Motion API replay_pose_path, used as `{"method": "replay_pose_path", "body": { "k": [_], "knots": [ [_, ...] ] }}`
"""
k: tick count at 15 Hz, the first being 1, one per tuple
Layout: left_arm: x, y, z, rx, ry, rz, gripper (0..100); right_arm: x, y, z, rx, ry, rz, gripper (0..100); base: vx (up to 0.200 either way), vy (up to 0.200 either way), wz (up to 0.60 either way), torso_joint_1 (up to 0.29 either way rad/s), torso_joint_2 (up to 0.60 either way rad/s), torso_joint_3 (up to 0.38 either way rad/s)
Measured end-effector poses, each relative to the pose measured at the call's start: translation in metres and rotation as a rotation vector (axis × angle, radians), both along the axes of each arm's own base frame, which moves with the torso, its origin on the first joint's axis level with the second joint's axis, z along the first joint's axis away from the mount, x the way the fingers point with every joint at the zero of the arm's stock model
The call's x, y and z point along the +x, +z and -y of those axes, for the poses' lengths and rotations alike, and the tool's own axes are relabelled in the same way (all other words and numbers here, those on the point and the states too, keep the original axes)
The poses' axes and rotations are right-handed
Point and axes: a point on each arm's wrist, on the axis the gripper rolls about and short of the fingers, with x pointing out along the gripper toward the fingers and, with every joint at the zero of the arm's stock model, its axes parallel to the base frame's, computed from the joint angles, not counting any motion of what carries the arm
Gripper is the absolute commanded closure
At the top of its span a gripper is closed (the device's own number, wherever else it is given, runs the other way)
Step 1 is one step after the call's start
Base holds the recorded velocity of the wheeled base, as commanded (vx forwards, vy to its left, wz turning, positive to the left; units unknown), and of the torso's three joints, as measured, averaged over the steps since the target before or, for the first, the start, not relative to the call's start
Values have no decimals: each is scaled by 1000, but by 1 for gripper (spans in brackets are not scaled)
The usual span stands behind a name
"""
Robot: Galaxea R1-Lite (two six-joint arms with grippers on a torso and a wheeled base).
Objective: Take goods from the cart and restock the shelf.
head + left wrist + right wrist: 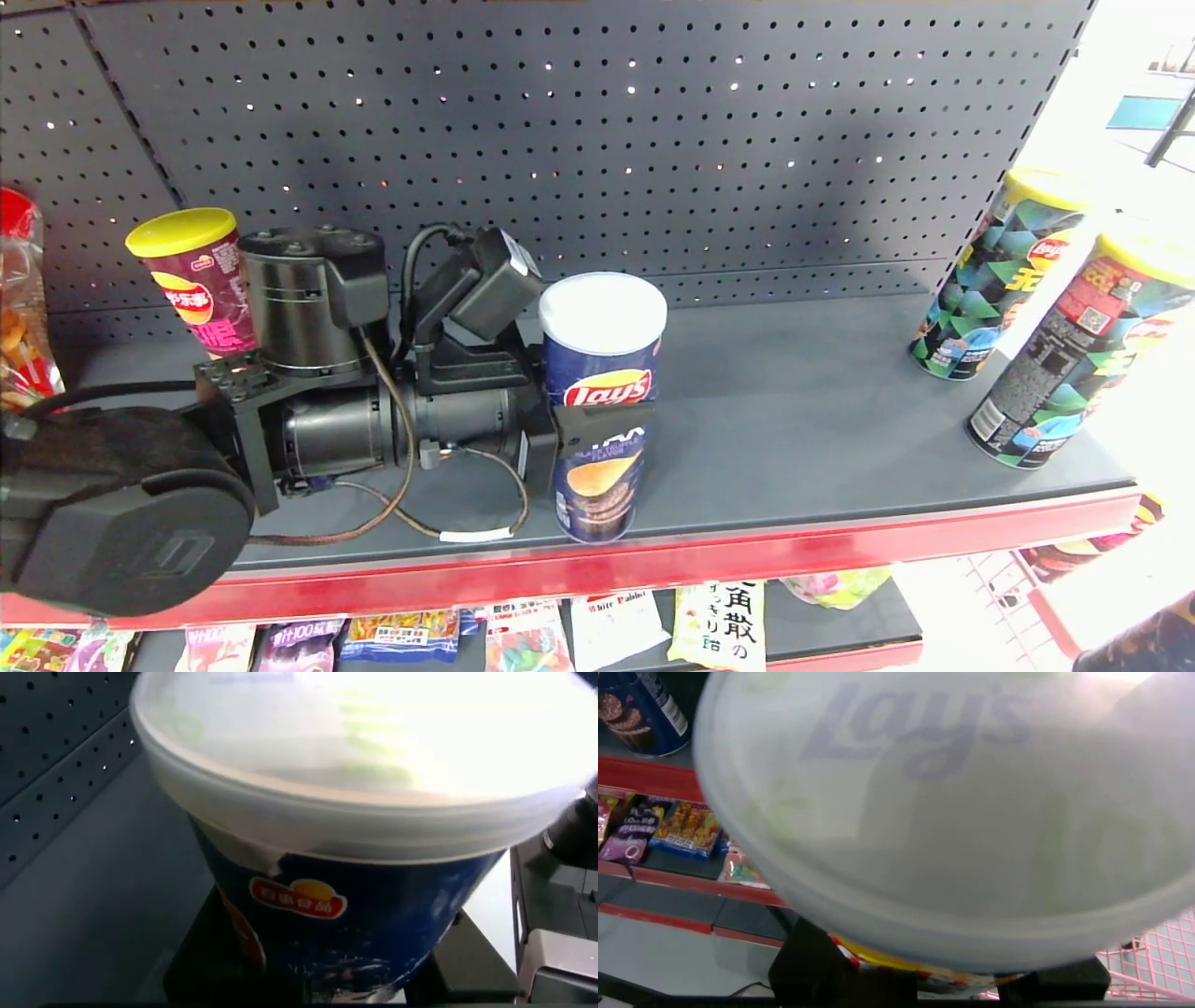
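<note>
Left gripper (597, 434) is clamped side-on round the blue can (602, 373), fingers snug on its body, the can upright near the red front lip of the shelf (840, 411). A pink can (191, 280) stands behind the left arm by the pegboard (653, 121), and two green-black cans (999, 280) (1074, 355) stand close together at the shelf's right end. Right gripper (934, 985) is closed on another clear-lidded can (952, 812), held out below shelf level, with the cart mesh (1158, 961) beside it.
</note>
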Motion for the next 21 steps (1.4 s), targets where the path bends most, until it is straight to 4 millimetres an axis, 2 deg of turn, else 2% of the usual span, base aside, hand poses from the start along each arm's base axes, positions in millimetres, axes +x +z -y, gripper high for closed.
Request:
{"method": "replay_pose_path", "body": {
  "k": [5,6,14,18,21],
  "knots": [
    [-1,-3,-1,-1,4,-21,100,0,0,0,0,1,-3,100,0,0,0,0,0,0],
    [-1,-3,-1,0,5,-23,0,0,0,0,-1,2,-3,100,0,0,0,0,0,0],
    [-4,-1,-8,-4,48,-32,0,4,5,0,0,14,-3,100,0,0,0,0,0,0],
    [-24,4,-27,-27,131,-75,0,17,21,-3,2,86,-18,100,0,0,0,0,0,0],
    [-41,8,-43,-35,212,-66,0,37,40,-8,0,164,-37,100,0,0,0,0,0,0]
  ]
}}
